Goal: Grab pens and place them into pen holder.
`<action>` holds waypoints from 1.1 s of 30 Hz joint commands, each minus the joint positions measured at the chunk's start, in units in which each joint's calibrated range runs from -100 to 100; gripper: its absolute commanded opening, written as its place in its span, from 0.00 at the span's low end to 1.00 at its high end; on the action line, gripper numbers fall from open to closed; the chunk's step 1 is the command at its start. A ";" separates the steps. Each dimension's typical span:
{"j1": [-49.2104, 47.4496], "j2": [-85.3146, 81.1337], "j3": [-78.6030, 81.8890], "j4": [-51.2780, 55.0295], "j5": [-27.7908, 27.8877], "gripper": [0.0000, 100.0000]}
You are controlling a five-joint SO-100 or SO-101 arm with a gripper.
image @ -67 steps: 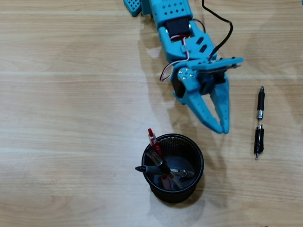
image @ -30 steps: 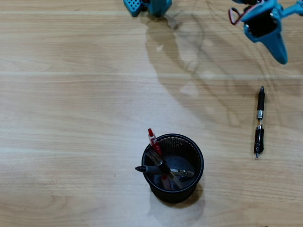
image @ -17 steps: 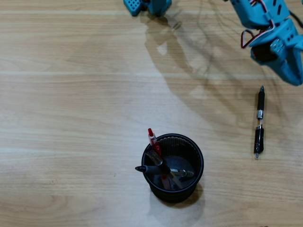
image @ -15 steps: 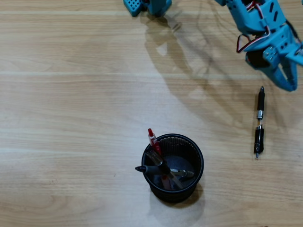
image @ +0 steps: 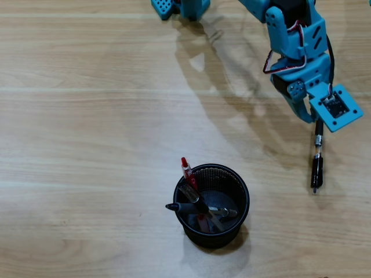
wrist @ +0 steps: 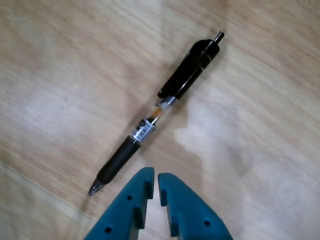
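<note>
- The table [image: 87, 116] is pale wood-grain laminate with long planks running left to right in the overhead view; soft shadows of the arm [image: 290, 35] fall across its upper middle. Nothing of the room beyond the tabletop shows.
- One pen [image: 316, 165] lies loose on the table at the right of the overhead view. It has a black grip, a clear middle with a label and a black clip end.
- Its long axis runs nearly top to bottom in the overhead view. Its upper end is hidden under the arm's wrist, and the other end points toward the bottom edge.
- In the wrist view the same pen [wrist: 159, 107] lies on a diagonal, with the writing tip at lower left and the clicker end at upper right.
- One holder [image: 240, 217], a round black mesh cup, stands upright at lower centre of the overhead view, well apart from the loose pen.
- Three pens stand tilted in the holder: a red pen [image: 186, 172] leaning over the left rim, a black pen [image: 184, 206] poking out to the left, and a grey pen [image: 223, 212] across the inside.
- One blue gripper [wrist: 152, 176] enters the wrist view from the bottom edge. Its two fingers are almost pressed together with a thin gap, and they pinch nothing.
- The fingertips sit just beside the pen's tip end, apart from it.
</note>
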 commanded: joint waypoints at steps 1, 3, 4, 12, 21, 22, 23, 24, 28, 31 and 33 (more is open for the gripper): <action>-0.21 2.15 -7.61 0.33 -0.41 0.02; -0.76 4.19 -10.69 0.24 -0.46 0.02; -0.94 5.21 -12.04 0.24 -0.46 0.02; -2.86 10.47 -14.49 0.24 -5.64 0.02; -3.23 11.92 -13.67 -6.95 -8.10 0.02; -3.41 11.92 -12.86 -8.50 -8.10 0.02; -3.41 11.92 -12.04 -9.96 -8.10 0.02; -3.32 11.92 -11.23 -11.24 -8.10 0.02; -3.14 11.92 -8.51 -14.33 -8.21 0.07; -3.32 11.92 -6.98 -14.61 -8.73 0.19; -3.41 11.92 -5.44 -14.61 -9.73 0.23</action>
